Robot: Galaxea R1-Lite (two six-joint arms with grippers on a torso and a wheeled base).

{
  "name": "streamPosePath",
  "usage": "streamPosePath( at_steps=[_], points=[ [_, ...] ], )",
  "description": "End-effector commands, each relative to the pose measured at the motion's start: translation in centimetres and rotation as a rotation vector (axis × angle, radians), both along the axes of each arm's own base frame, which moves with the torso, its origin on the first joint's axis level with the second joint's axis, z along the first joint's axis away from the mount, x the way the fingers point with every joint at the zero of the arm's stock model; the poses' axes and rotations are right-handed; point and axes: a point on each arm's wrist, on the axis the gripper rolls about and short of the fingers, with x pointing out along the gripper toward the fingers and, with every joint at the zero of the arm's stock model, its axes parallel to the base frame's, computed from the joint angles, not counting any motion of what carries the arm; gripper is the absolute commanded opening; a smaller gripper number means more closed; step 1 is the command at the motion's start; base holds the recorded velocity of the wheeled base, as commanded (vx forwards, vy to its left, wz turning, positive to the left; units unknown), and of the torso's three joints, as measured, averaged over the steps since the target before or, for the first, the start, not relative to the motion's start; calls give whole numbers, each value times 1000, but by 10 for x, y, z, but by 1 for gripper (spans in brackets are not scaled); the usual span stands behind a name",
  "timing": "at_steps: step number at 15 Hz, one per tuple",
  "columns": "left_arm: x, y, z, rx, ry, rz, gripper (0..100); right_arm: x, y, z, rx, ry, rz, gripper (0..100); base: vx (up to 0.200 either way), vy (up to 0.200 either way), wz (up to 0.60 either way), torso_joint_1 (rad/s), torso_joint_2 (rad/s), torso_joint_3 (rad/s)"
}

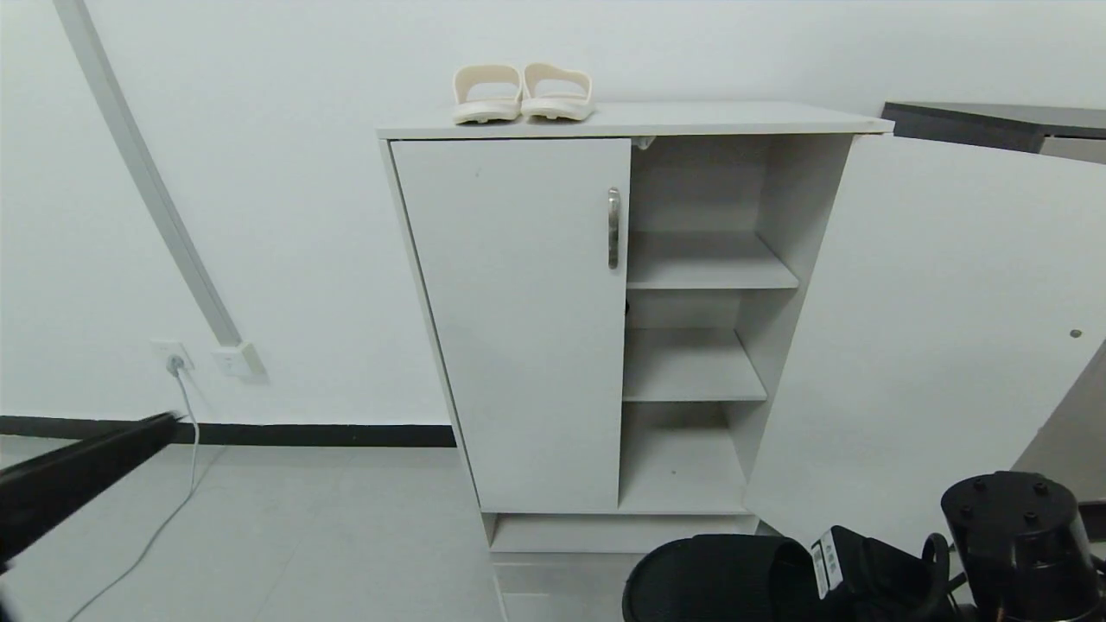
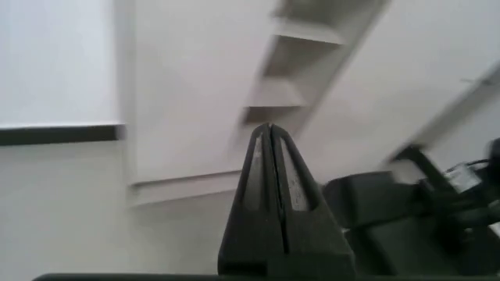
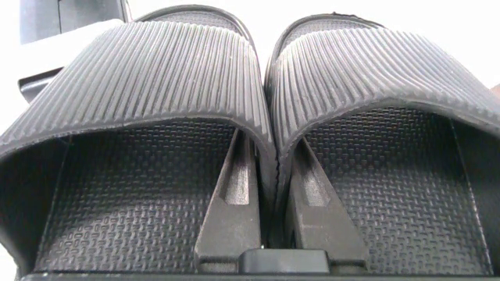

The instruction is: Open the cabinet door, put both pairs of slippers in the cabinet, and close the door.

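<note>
A white cabinet stands against the wall, its left door shut and its right door swung wide open. Behind the open door are bare shelves. A beige pair of slippers sits on the cabinet top. The black pair of slippers hangs low in front of the cabinet's open side. My right gripper is shut on them, one finger inside each slipper, pinching their inner walls together. My left gripper is shut and holds nothing, low and to the left of the cabinet.
A wall socket with a grey cable trailing over the floor is at the left. A dark tabletop stands behind the open door on the right. The left door carries a metal handle.
</note>
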Motion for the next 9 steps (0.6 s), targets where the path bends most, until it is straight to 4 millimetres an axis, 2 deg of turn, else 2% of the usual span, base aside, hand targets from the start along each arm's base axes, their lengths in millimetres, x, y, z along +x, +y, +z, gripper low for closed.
streamPosePath(
  at_steps=[1, 3, 5, 7, 9],
  points=[
    [-89, 46, -67, 49, -71, 396, 0, 0, 0, -1, -3, 3, 1, 0, 0, 0, 0, 0, 0, 0],
    [-93, 40, -113, 159, -38, 627, 0, 0, 0, 0, 1, -2, 0, 0, 0, 0, 0, 0, 0, 0],
    [-80, 40, -135, 112, -44, 732, 0, 0, 0, 1, 3, -5, 3, 0, 0, 0, 0, 0, 0, 0],
    [-71, 38, -154, 130, -81, 664, 0, 0, 0, 1, 3, -6, 2, 0, 0, 0, 0, 0, 0, 0],
    [-70, 35, -156, 111, -68, 553, 0, 0, 1, 0, 2, -4, 2, 0, 0, 0, 0, 0, 0, 0]
  ],
)
